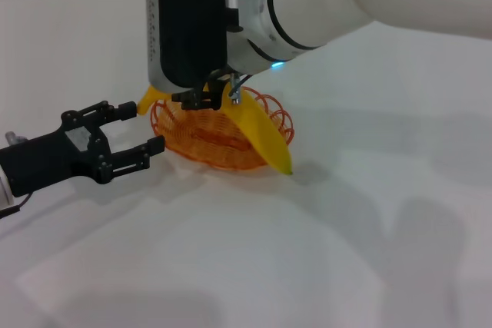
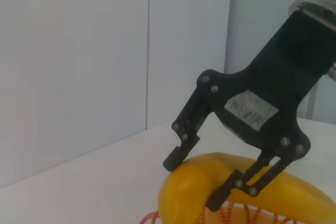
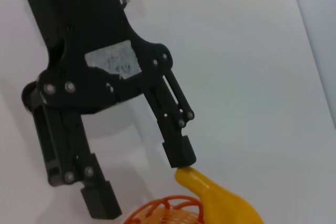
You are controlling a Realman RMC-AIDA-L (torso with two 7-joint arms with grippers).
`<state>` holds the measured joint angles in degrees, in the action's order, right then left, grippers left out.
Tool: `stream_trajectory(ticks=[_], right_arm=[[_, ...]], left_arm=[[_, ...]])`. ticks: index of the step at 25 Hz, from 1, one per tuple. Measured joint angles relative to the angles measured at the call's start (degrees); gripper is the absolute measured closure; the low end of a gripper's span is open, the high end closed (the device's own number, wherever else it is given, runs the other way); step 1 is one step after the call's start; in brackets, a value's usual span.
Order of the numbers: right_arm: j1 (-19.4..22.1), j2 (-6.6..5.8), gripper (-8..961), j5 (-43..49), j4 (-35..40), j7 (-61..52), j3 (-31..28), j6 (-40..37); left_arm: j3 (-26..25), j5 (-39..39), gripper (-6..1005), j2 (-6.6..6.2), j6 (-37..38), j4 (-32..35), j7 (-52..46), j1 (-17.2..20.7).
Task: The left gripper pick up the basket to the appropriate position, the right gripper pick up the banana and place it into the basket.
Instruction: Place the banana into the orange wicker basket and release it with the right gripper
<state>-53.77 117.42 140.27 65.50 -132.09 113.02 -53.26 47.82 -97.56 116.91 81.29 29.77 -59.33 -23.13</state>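
A plain white worktop spreads out before me, with pale wall panels behind it in my left wrist view. Near the middle of the worktop, a little to the left, sits the orange wire basket, its looped rim and see-through sides resting on the white surface. The banana is slanted over the basket: one end pokes out past the far left rim, while the other end hangs over the near right rim and points down toward the worktop. My right gripper reaches down from above onto the far left part of the basket, and its fingers are parted, straddling the banana's rounded back with the tips touching or just beside the yellow skin; I cannot tell whether they press on it. In my left wrist view the same black claw with its white label sits over the banana, orange wire showing beneath. My left gripper lies low over the worktop just to the left of the basket, its fingers spread wide and holding nothing, the near tip almost at the basket's rim but apart from it.
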Motion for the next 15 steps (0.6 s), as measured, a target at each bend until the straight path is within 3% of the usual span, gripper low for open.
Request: stream_trajectory(ticks=[7, 13, 15], right_arm=[[0.0, -0.01, 471, 0.1, 0.3, -0.2, 0.1, 0.0], [0.0, -0.01, 261, 0.0, 0.6, -0.3, 0.1, 0.0], [0.4, -0.01, 232, 0.0, 1.5, -0.3, 0.1, 0.0]], left_arm=[[0.0, 0.0, 203, -0.02, 0.0, -0.1, 0.0, 0.0], [0.0, 0.0, 203, -0.02, 0.0, -0.1, 0.0, 0.0], [0.0, 0.0, 203, -0.02, 0.0, -0.1, 0.0, 0.0]])
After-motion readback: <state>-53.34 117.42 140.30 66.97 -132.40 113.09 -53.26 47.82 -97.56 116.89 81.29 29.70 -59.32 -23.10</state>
